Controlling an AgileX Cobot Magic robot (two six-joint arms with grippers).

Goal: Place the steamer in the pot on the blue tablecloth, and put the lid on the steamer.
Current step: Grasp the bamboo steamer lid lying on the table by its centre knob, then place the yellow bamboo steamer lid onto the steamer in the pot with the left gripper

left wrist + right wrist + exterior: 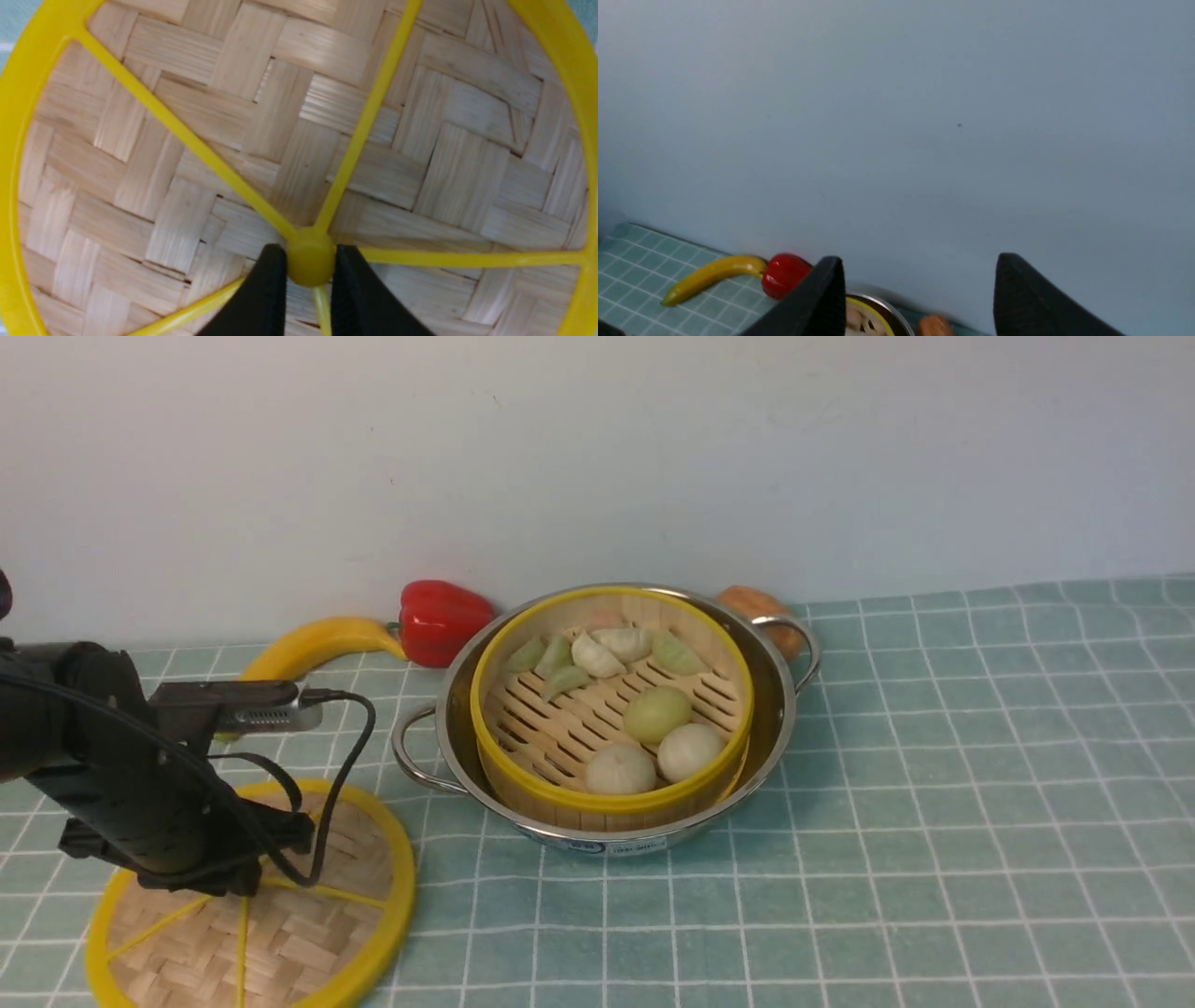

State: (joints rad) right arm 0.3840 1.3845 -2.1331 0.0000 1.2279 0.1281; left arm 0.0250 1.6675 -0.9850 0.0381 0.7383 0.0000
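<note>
Steamer is sitting down inside the pot, dumplings and buns on show, pot square on the blue tablecloth mid-counter, so the first half of the job looks done and it's all about the lid now. The lid lies flat on the cloth at the near left, knob up, and the left tool is right on top of it: in the wrist view both black fingers press against the knob from either side, and that reads as a pinch on the lid. Here's the relation that matters: from that tool the steamer lies off to the robot's right and further from the robot, with the pot's near loop handle standing between the two. The lid is round, so there's no long axis to line up, only centre over centre. The left arm is clearly the nearer one. The right tool is spread wide with nothing between its fingers, raised on the pot's near side and out of the front view. My call: lift clear of the handle, then carry right and forward.
</note>
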